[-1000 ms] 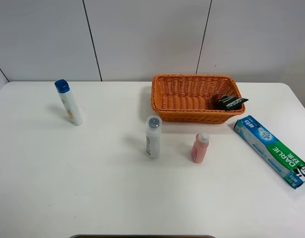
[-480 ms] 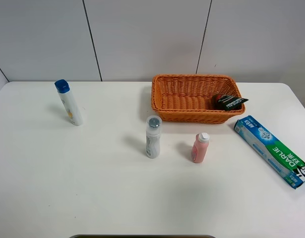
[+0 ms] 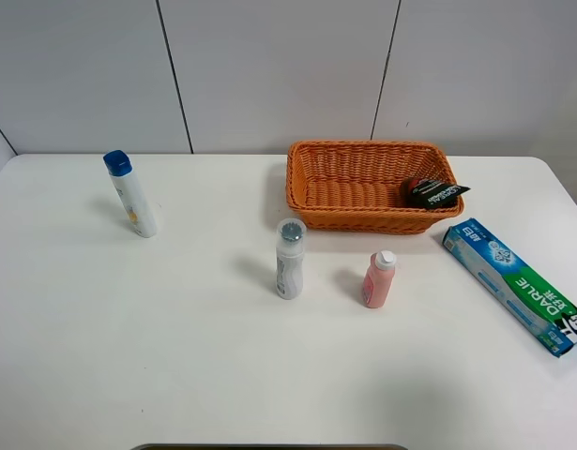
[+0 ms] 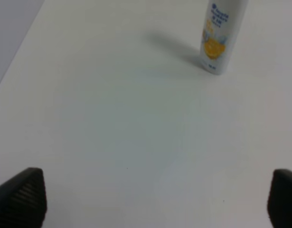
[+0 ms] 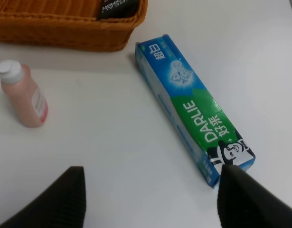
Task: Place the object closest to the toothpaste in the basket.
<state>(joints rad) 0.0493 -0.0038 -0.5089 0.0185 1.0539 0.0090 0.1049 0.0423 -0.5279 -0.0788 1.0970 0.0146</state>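
**Pink bottle stands free on the table, both end effectors released**

In the exterior high view, the pink bottle (image 3: 378, 279) with a white cap stands upright just right of the frame's centre, below the orange wicker basket (image 3: 363, 217) and apart from it. The Darlie toothpaste box (image 3: 513, 285) lies flat at the right edge of the frame, slanting down toward the lower right, near the pink bottle but not touching it. A grey-capped white bottle (image 3: 289, 259) stands just left of the pink one. A blue-capped white bottle (image 3: 130, 193) leans slightly in the upper left, well apart from the rest. A dark packet (image 3: 432, 192) rests in the basket's right end. The white table (image 3: 175, 356) carries all of them.

In the left wrist view the left end effector (image 4: 157, 199) is released, its fingertips (image 4: 22, 197) spread wide over bare table. In the right wrist view the right end effector (image 5: 150, 202) is likewise spread apart, grasping nothing, with the toothpaste box and pink bottle ahead of it.
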